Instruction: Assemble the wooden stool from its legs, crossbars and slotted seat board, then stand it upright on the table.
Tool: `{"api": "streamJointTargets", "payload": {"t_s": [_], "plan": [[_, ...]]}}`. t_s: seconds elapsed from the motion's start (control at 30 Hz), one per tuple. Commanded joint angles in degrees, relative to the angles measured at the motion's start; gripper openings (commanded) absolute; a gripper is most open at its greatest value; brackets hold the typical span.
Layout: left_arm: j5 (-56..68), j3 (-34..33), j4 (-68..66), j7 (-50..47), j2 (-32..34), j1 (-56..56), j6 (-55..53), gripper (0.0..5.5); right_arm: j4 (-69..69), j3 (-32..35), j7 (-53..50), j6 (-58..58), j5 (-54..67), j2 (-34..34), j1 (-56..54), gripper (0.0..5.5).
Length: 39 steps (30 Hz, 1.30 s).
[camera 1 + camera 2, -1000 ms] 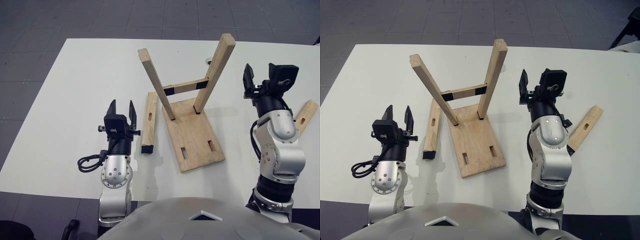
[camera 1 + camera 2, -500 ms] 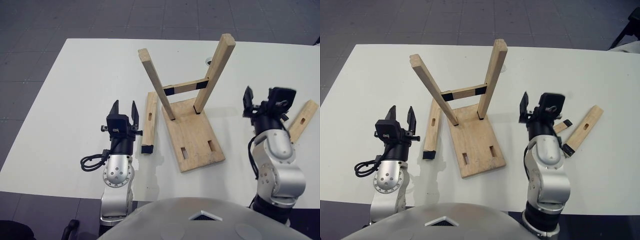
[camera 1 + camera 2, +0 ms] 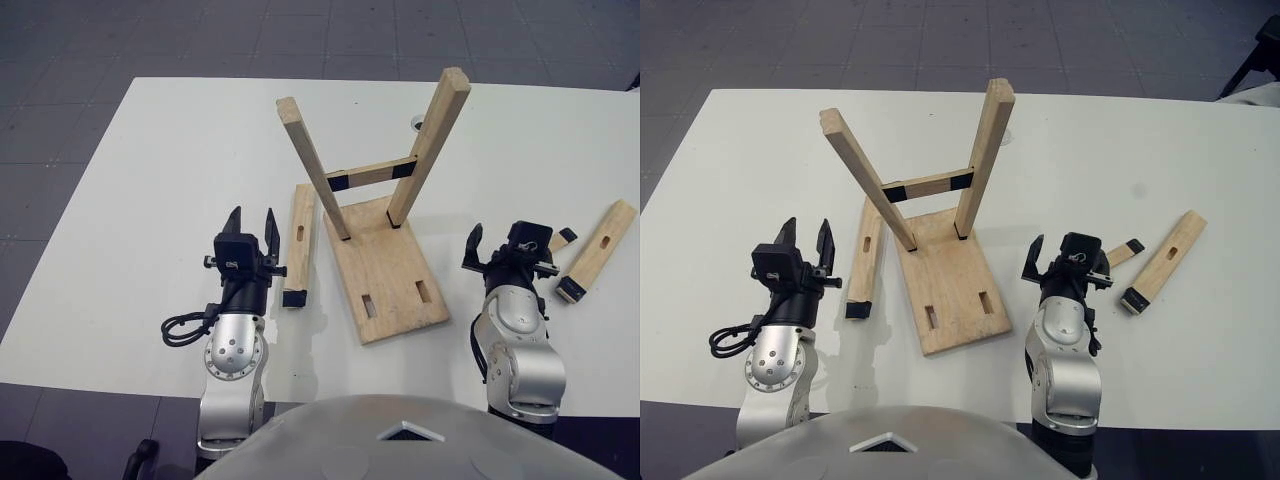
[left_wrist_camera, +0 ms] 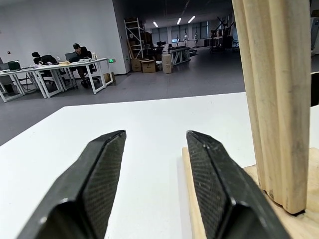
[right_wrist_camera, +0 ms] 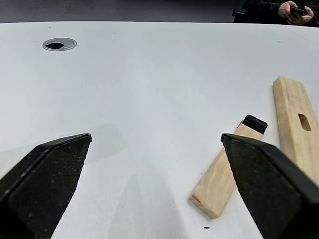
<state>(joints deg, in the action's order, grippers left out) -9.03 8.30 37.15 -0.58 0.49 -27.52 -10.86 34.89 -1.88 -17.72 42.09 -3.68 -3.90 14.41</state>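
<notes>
The slotted seat board (image 3: 385,270) lies flat on the white table (image 3: 150,170). Two legs (image 3: 432,140) stand up from its far end, joined by a crossbar (image 3: 370,175) with black ends. A loose leg (image 3: 298,245) lies just left of the board. Another loose leg (image 3: 597,248) and a short crossbar (image 5: 227,169) lie at the right. My left gripper (image 3: 252,222) stands open beside the left loose leg, facing the table's far edge. My right gripper (image 5: 154,184) is open and low over the table between the board and the short crossbar.
A round cable hole (image 5: 59,44) sits in the table behind the stool parts. A black cable (image 3: 185,325) loops by my left arm near the table's front edge. Bare table stretches to the far left and far right.
My right arm has drawn back toward the near edge and dropped low, uncovering the short crossbar beside the right loose leg. The left gripper has barely shifted. The wooden parts have not moved.
</notes>
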Motion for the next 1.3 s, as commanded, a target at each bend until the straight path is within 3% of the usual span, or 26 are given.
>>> {"api": "streamJointTargets", "payload": {"t_s": [0.03,0.6,0.8,1.03,1.3], "plan": [[0.36,0.53,1.05,0.90,0.66,-0.70,-1.35,2.26,-3.16,1.86,-3.30,-2.49,0.36,-5.78,-0.54,4.87],[1.40,0.99,3.39,2.25,1.82,-1.29,-3.77,2.26,-14.72,8.02,-12.55,-6.97,5.06,-7.32,-3.39,4.87],[2.15,1.17,4.93,2.63,2.21,-1.02,-4.94,2.26,-18.95,13.44,-17.01,-1.31,8.81,-8.04,-7.66,4.87],[2.40,1.75,5.65,2.55,2.24,-1.16,-5.66,2.26,-17.62,15.12,-17.84,8.14,10.76,-7.84,-10.19,4.87],[3.16,2.08,6.71,2.84,2.42,-2.09,-6.66,2.26,-14.73,13.65,-17.82,16.31,11.28,-10.05,-7.80,3.19]]}}
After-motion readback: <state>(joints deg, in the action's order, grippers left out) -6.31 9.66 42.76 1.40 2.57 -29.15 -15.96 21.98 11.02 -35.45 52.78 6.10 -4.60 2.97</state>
